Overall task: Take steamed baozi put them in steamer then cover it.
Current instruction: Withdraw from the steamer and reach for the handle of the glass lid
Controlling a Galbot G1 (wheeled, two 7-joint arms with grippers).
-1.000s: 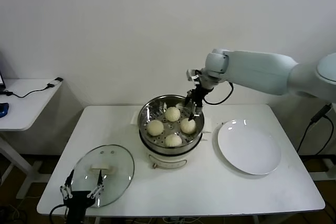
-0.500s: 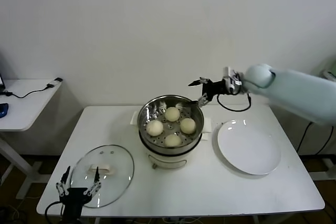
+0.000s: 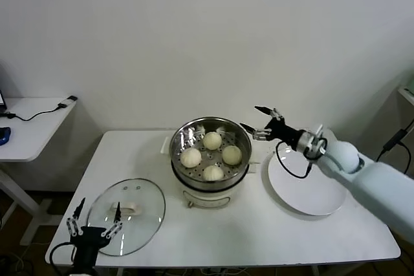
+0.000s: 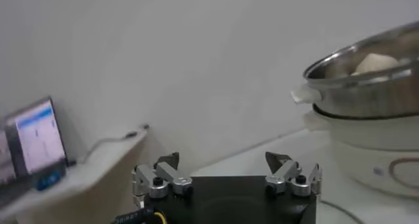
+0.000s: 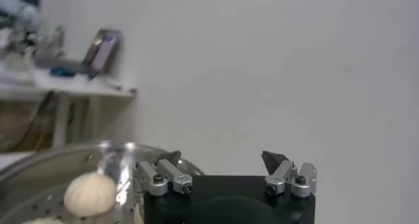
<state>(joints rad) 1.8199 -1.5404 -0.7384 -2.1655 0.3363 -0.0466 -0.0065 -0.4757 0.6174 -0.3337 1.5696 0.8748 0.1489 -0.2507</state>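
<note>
**All four buns loaded; lid not yet fitted**

White surface (image 3: 259,237) against a plain white wall carries every item inspected. Nearest, at the front left edge, the left end effector (image 3: 94,229) hangs with fingers spread wide and empty, just short of the cover (image 3: 126,214), which lies flat with its white handle up, presumably positioned for a pick-up. Mid-surface stands the steamer (image 3: 210,153) on its white pot base, uncovered. Four steamed baozi (image 3: 212,155) sit inside on the perforated floor, spaced apart, so loading appears complete. To its right rests an empty white plate (image 3: 306,185), likely the buns' source. Farthest, the right end effector (image 3: 260,125) hovers beside the steamer's rim, fingers wide apart, holding nothing.
</note>
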